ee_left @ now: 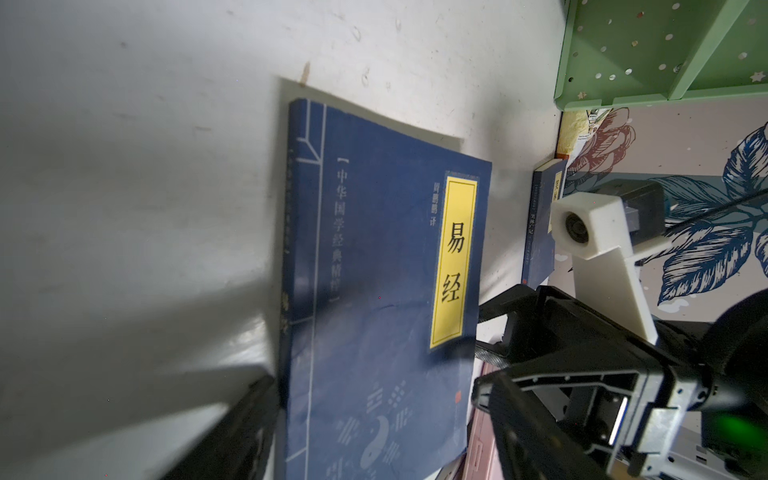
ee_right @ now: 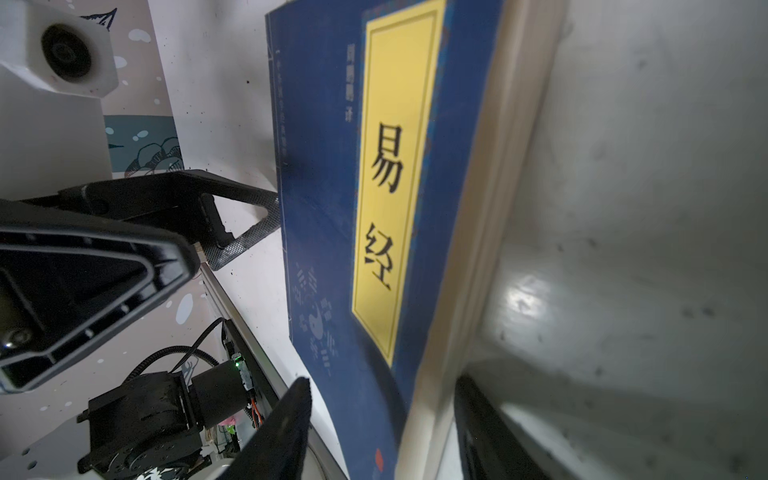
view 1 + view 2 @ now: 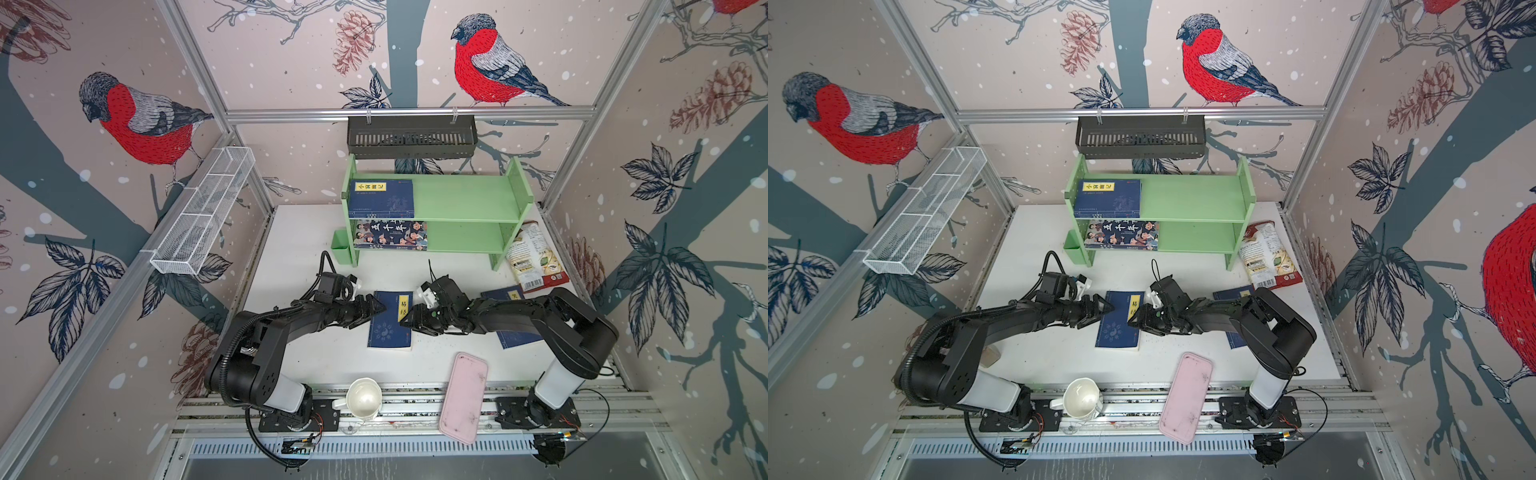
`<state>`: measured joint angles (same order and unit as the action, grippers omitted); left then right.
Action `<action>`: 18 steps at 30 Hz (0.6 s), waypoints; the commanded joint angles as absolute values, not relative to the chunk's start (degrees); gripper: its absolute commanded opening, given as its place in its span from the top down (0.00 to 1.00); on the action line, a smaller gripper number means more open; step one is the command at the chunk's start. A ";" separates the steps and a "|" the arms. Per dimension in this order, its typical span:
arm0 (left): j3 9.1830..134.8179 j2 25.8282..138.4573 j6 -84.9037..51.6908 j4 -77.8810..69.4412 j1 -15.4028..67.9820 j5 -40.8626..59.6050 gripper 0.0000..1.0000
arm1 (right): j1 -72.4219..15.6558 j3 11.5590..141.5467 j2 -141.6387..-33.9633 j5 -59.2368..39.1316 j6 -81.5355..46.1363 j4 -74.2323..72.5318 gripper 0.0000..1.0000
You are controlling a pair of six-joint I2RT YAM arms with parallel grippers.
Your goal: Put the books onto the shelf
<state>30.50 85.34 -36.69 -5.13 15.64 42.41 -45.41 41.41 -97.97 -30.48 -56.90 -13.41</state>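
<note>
A navy book point(image 3: 390, 328) with a yellow label lies flat mid-table, also filling the left wrist view point(image 1: 374, 270). My left gripper point(image 3: 381, 309) is open at its spine side, and one finger point(image 2: 245, 228) touches that edge. My right gripper point(image 2: 386, 432) is open and straddles the book's page edge point(image 2: 478, 249) with one finger right up by the pages. On the green shelf point(image 3: 469, 199), another navy book point(image 3: 381, 199) rests on the top tier and the cartoon book point(image 3: 390, 235) on the lower tier. A further navy book point(image 3: 517, 338) lies mostly hidden under my right arm.
A snack bag point(image 3: 532, 257) lies right of the shelf. A pink tray point(image 3: 463, 397) and a white mug point(image 3: 364, 399) sit at the front edge. A black basket point(image 3: 411, 135) hangs above the shelf and a white wire basket point(image 3: 203, 212) on the left wall.
</note>
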 commanded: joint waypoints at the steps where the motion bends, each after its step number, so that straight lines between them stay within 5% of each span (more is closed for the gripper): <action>1: 29.99 84.86 -37.70 -5.06 15.83 43.15 0.19 | -45.61 42.10 -98.42 -32.07 -58.09 -16.87 0.47; 12: 29.97 84.27 -37.70 -5.40 15.88 42.73 0.19 | -45.96 42.44 -96.76 -32.06 -58.30 -17.40 0.71; 18: 29.89 83.77 -37.32 -5.31 15.84 42.41 0.19 | -45.83 42.56 -96.53 -30.41 -57.33 -13.78 0.71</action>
